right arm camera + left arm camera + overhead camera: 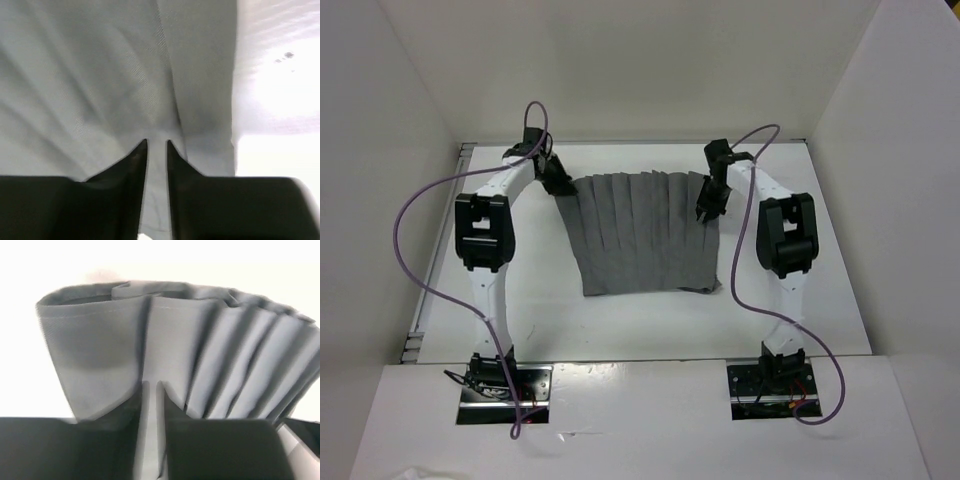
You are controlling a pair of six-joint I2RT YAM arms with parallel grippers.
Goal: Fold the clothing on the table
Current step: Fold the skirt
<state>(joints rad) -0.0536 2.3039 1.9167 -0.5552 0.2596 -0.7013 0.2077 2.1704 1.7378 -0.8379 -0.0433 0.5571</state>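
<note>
A grey pleated skirt [645,235] lies flat on the white tabletop [620,325], in the middle and a bit toward the far side. Long folds run down it from the far edge to the near edge.

The left pincer [558,185] is at the skirt's far left corner. The right pincer [705,212] is at its right edge, near the far right corner.

In the left wrist view, the left pincer [151,386] has only a thin gap, and grey cloth [200,350] shows in that gap. The right pincer [156,142] looks the same, with a thin gap and cloth [100,75] in it. I cannot tell if either pincer is pinching the cloth or is just over it.
</note>
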